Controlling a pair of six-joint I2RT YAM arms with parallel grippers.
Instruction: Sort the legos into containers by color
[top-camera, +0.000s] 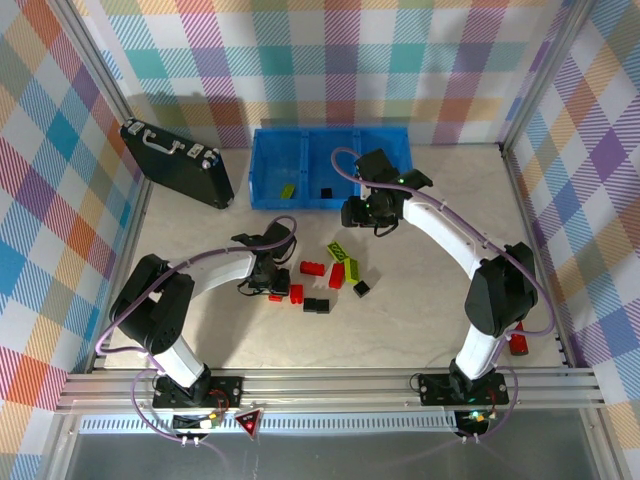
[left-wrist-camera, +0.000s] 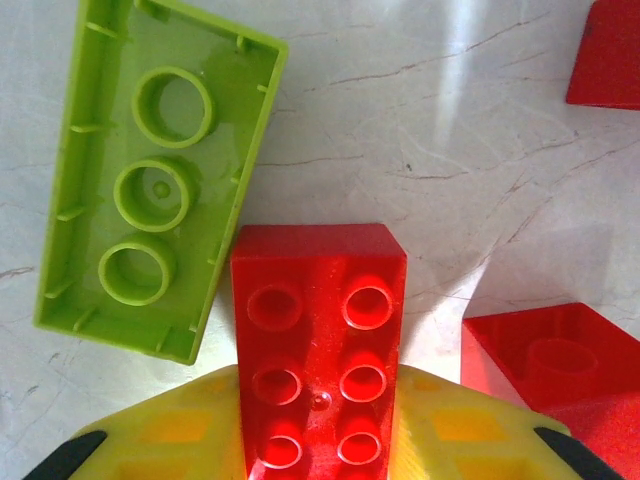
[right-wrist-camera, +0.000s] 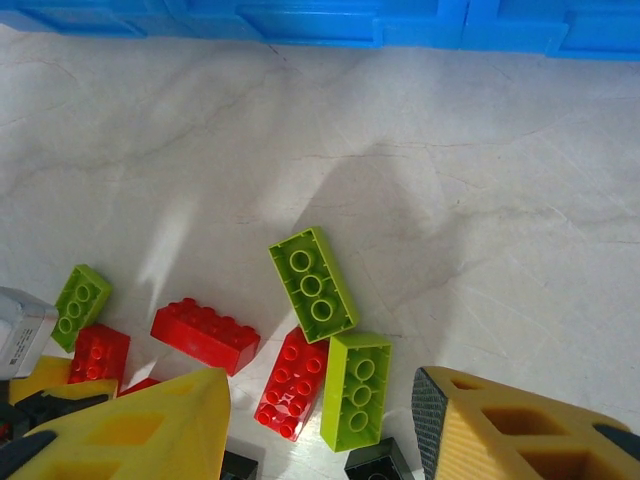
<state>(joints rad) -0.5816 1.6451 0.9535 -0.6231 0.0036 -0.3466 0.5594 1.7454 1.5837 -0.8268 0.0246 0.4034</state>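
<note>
left gripper (left-wrist-camera: 318, 378): The yellow fingers (left-wrist-camera: 150, 440) sit tight against both long sides of the red brick (left-wrist-camera: 318, 340) with no gap showing, so it looks clamped on. My guess is it's gripped across the narrow way because that's what fits between the pads.

red brick: It's studs up, just beside an upside-down lime brick (left-wrist-camera: 160, 180), down among the loose stuff and well short of the bin. I honestly can't tell if it's lifted or sitting on the table (top-camera: 430, 290).

right gripper (right-wrist-camera: 320, 378): The fingers are spread wide with nothing between them. It hangs over the pile on the bin side, and I reckon it's holding still while the left one works.

blue bin (top-camera: 275, 155): It sits at the far edge. There's a lime piece (top-camera: 287, 190) in the left compartment and a black piece (top-camera: 325, 189) in the middle one, so red probably goes in the right one.

loose legos (top-camera: 337, 272): Reds, limes and blacks are bunched mid-table, several of them touching. Any grab has to mind its neighbours.

hard to see: The right arm covers most of the right compartment from above, so there's no telling what's in there. The left fingertips run off the bottom of the wrist shot. There's also a red something (top-camera: 518, 343) by the right arm's base, half hidden, and I can't say if it's a brick.
</note>
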